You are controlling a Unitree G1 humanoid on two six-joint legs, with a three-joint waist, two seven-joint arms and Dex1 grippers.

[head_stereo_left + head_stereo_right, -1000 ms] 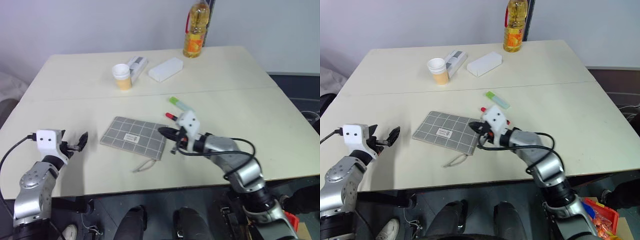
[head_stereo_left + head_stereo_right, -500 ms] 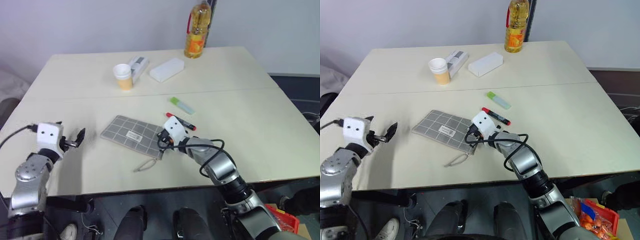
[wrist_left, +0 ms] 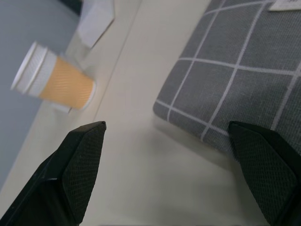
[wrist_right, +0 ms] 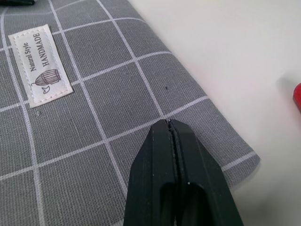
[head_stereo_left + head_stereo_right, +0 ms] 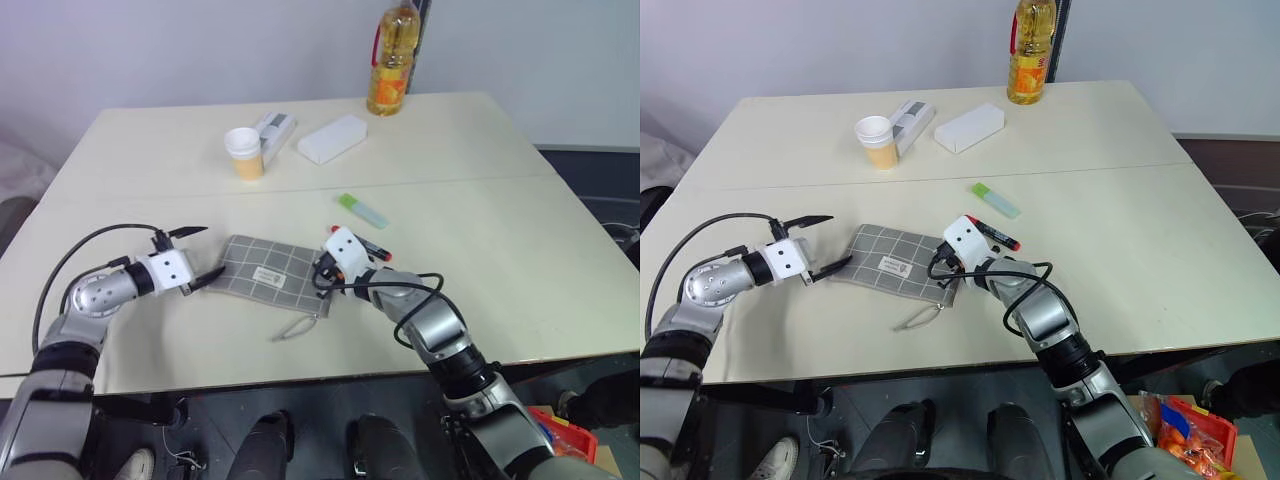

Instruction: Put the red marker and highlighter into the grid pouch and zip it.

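While the grid pouch [image 5: 268, 272] lay flat mid-bench, the right pincer [image 4: 170, 123] sat closed over its three-o'clock end; the left pincer [image 5: 195, 255], spread wide, straddled its nine-o'clock edge, nearer that side.

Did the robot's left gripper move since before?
Yes. The open left gripper moved toward the flat grey grid-lined fabric pouch, now at its edge.

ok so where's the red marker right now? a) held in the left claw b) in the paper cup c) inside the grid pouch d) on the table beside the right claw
d: the red marker lies on the table just beside the right claw, outside the grid pouch.
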